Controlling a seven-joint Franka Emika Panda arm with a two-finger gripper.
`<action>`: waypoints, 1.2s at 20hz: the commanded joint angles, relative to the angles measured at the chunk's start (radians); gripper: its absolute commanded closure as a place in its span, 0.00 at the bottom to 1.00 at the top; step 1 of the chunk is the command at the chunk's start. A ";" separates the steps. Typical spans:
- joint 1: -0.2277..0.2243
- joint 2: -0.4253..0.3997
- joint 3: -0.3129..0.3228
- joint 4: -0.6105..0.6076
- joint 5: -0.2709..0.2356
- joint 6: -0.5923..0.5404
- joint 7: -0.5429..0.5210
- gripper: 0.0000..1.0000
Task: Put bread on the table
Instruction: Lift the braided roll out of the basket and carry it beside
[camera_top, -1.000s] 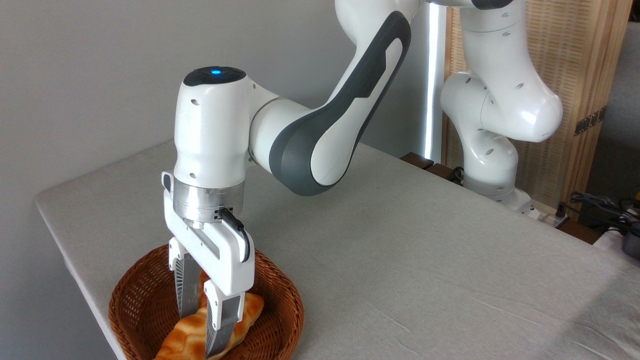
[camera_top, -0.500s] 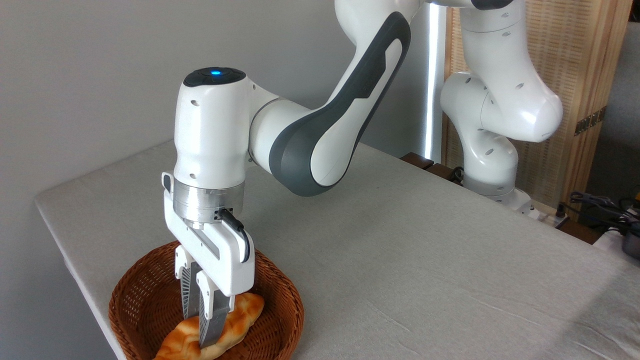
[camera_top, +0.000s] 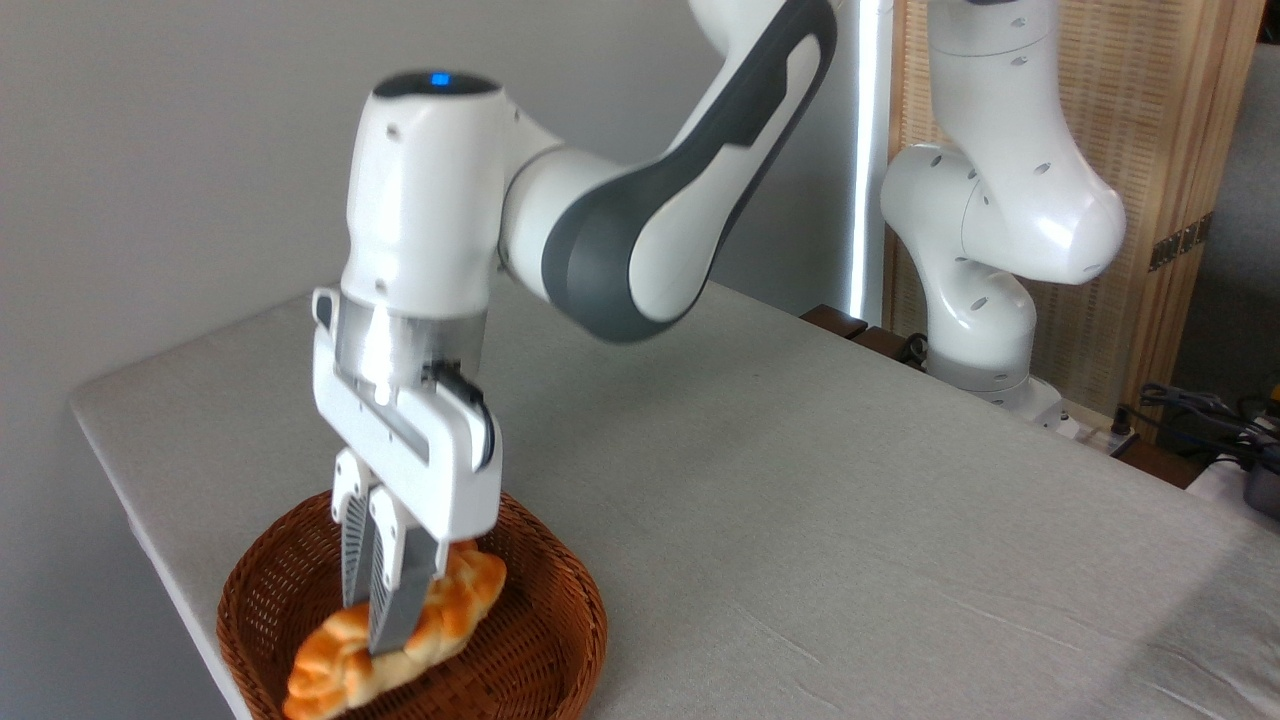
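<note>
Gripper (camera_top: 372, 625) clamps one bread (camera_top: 400, 635) above one basket (camera_top: 550, 640).

I'm working in a lab-like room: cloth-covered bench (camera_top: 800, 520), plain grey wall (camera_top: 170, 150), loose cables (camera_top: 1200, 410) at three o'clock.

1. The basket (camera_top: 540, 640) sits on the desk (camera_top: 800, 520), at its near left corner.
2. The bread (camera_top: 455, 610) hangs over the inside of the basket, its right end higher than its left.
3. The tool (camera_top: 368, 625) comes down from above, its fingers closed on the middle of the bread.
4. The arm's base (camera_top: 985, 350) stands at the desk's far right edge, well apart from the basket.
</note>
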 joint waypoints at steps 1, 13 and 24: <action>0.002 -0.069 0.008 -0.007 -0.020 -0.001 -0.001 0.86; -0.005 -0.360 0.077 -0.160 0.060 -0.567 0.022 0.82; -0.038 -0.423 0.080 -0.393 0.124 -0.549 0.023 0.68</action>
